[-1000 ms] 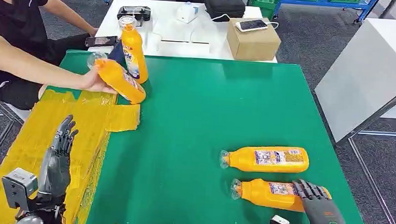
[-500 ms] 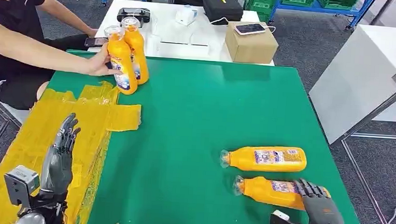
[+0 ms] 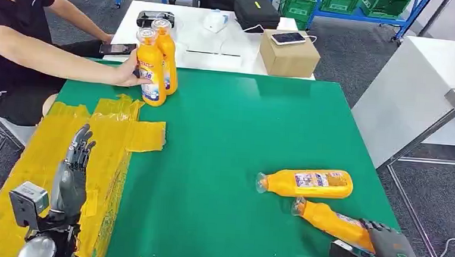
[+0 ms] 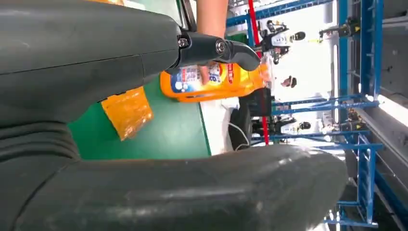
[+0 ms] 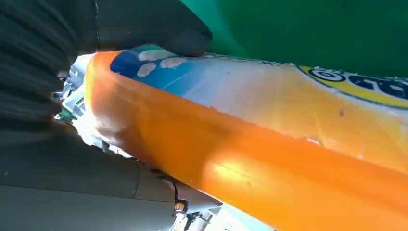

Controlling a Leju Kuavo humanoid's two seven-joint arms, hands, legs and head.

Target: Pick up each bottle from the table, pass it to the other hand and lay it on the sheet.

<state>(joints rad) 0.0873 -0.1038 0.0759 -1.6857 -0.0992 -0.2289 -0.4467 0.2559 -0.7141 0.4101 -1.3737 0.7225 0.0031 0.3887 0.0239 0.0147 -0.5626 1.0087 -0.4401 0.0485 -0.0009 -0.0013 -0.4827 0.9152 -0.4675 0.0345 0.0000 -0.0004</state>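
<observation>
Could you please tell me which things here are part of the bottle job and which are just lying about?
Job: held bottle, lying bottle, two upright bottles, yellow sheet, right hand, left hand.
Lying about: cardboard box, phone, black case.

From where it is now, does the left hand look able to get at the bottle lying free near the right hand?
Probably not without a long reach. The left hand hovers over the yellow sheet, and open green table separates it from the lying bottle. Nothing blocks the path; distance is the issue.

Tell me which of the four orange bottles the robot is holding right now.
The tilted bottle nearest the table's front edge, gripped by the right hand. The other lying bottle is untouched; the two upright ones stand by a person's hand.
</observation>
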